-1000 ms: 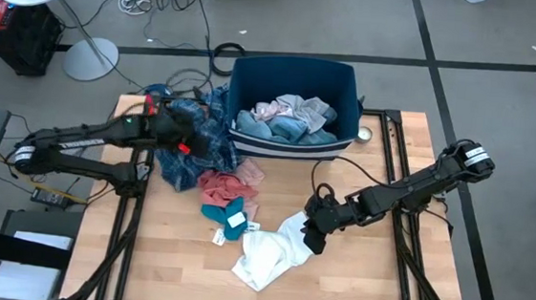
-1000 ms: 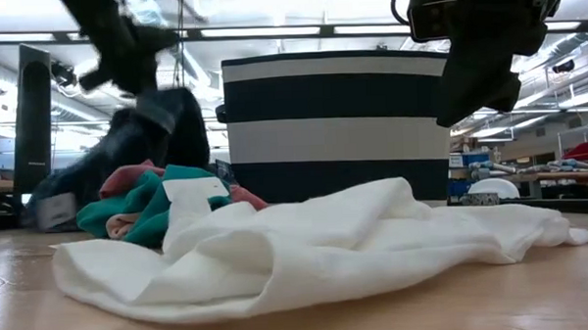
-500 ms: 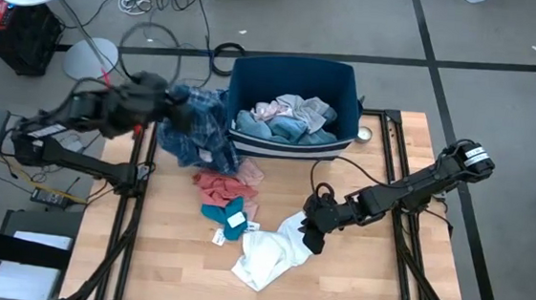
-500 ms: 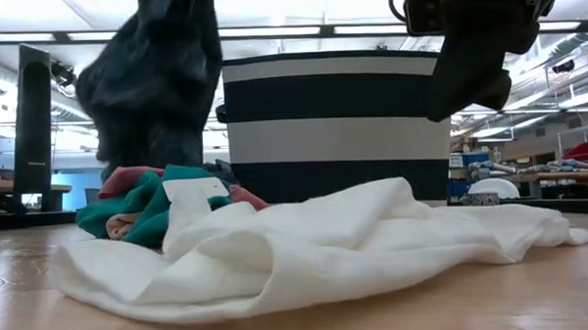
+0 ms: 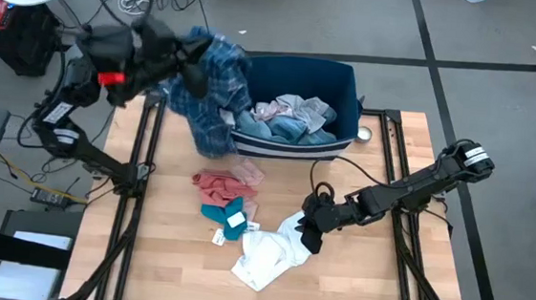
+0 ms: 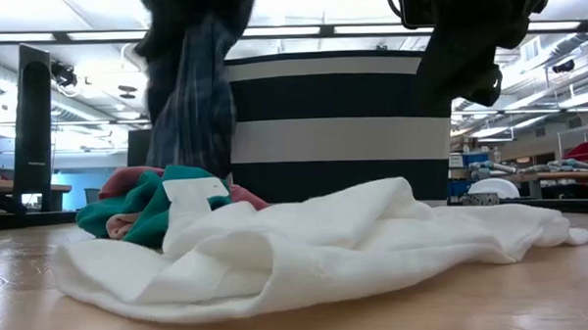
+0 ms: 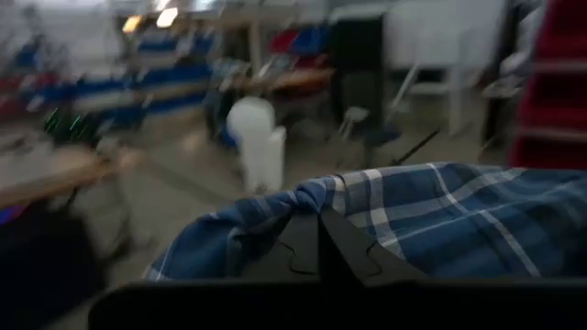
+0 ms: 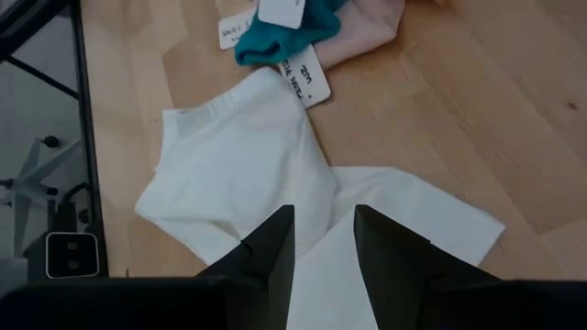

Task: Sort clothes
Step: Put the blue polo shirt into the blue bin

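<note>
High view: left end effector (image 5: 184, 59) raised at about 10 o'clock of the desk (image 5: 372, 283), clamped on the plaid shirt (image 5: 217, 93), which hangs just off the left wall of the bin (image 5: 298, 71). Grey, pale pink and light blue pieces (image 5: 285, 118) lie inside the bin. Salmon pink garment (image 5: 222, 182) and teal garment (image 5: 222, 211) sit at desk centre; white garment (image 5: 269, 254) at 6 o'clock. Right end effector (image 5: 308, 228) sits low over the white garment's right edge.

Low view: plaid shirt (image 6: 193, 85) dangles clear of the desk, left of the striped bin (image 6: 337, 124). White garment (image 6: 307, 248) spreads across the front, with teal (image 6: 143, 205) behind it.

Left wrist view: fingers closed on plaid fabric (image 7: 440, 215).

Right wrist view: fingers (image 8: 271, 247) parted slightly, holding nothing, over the white garment (image 8: 248, 174).
</note>
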